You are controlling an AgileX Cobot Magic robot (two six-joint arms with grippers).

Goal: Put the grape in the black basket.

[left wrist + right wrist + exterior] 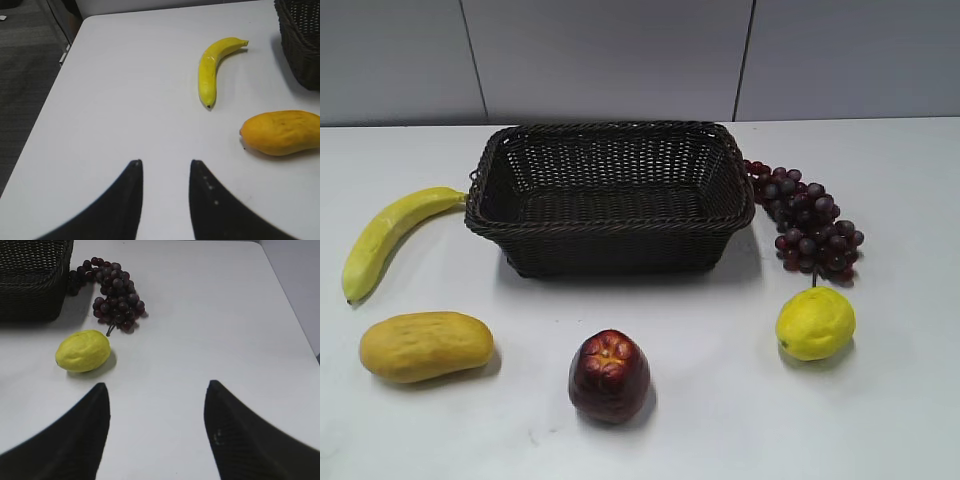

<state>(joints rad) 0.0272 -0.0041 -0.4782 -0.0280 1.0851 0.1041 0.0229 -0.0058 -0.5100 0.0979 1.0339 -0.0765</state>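
Observation:
The grape (pixel 810 222), a dark purple-red bunch, lies on the white table right of the black basket (pixel 610 235), touching its right side. It also shows in the right wrist view (pixel 116 295), beside the basket's corner (pixel 30 285). The basket is empty in the exterior view. Its corner shows in the left wrist view (pixel 302 45). My right gripper (pixel 157 386) is open and empty, over bare table in front of the grape. My left gripper (pixel 165 162) is open and empty, over bare table at the left. Neither gripper shows in the exterior view.
A yellow lemon (pixel 815 323) lies just in front of the grape, also in the right wrist view (pixel 82 351). A banana (pixel 390 235) and a mango (pixel 425 346) lie left, a dark red apple-like fruit (pixel 609 375) in front. The table's edges show in both wrist views.

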